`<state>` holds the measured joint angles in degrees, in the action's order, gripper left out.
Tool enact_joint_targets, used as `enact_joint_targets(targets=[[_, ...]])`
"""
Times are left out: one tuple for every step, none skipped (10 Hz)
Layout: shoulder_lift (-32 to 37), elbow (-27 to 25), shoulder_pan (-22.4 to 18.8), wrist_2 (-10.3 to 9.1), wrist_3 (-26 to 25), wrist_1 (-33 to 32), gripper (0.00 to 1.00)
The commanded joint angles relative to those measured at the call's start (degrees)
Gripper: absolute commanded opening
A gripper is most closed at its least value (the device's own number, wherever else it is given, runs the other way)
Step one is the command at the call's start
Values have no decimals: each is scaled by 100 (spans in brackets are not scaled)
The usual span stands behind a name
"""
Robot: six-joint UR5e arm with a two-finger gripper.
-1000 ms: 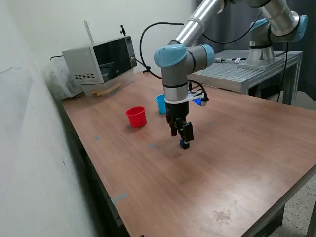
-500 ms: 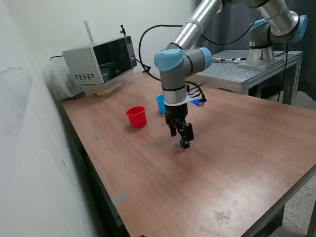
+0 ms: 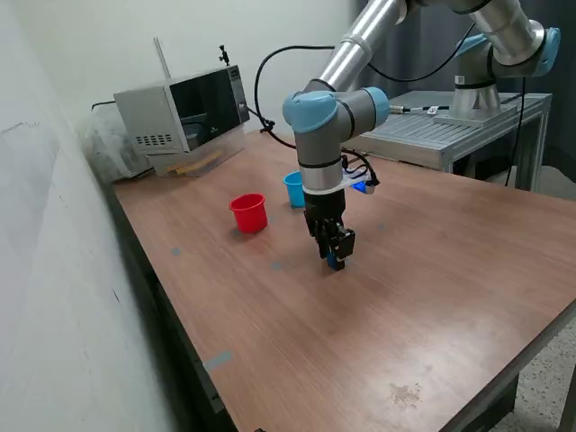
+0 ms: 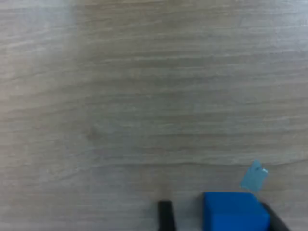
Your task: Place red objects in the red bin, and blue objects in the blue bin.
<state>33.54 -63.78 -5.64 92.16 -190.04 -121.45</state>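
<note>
One counter (image 3: 432, 270) carries the red cup (image 3: 249, 213) and the blue cup (image 3: 293, 188), side by side near the arm. The tool (image 3: 335, 259) hangs low over the wood with a blue cube (image 4: 234, 211) between its fingers; whether they clamp it, I cannot tell. Cube judged light, rigid, smooth: grip on opposite flat faces.

Arm (image 3: 335, 106) reaching down; gripper (image 3: 335, 261) vertical; jaws' state unclear

Two cups (image 3: 249, 213) stand side by side on the table (image 3: 432, 297).
</note>
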Motion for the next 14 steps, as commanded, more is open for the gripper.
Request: enact_joint_targets(targets=[[-15, 6, -16, 4, 178, 16, 0], [-6, 32, -16, 4, 213, 95, 0], [38, 50, -16, 4, 231, 121, 0], [125, 94, -7, 4, 231, 139, 0], [326, 172, 10, 4, 266, 392, 0], [563, 182, 28, 4, 327, 620, 0], [844, 112, 72, 4, 432, 788, 0], [1134, 60, 333, 13, 546, 946, 0], [1415, -150, 762, 13, 565, 1113, 0], [1679, -465, 1306, 39, 695, 1167, 0], [1864, -686, 1781, 48, 932, 1168, 0], [2101, -1062, 2325, 57, 1134, 1185, 0], [2286, -1405, 2479, 65, 1319, 1194, 0], [2593, -1818, 2489, 65, 1582, 1220, 0]])
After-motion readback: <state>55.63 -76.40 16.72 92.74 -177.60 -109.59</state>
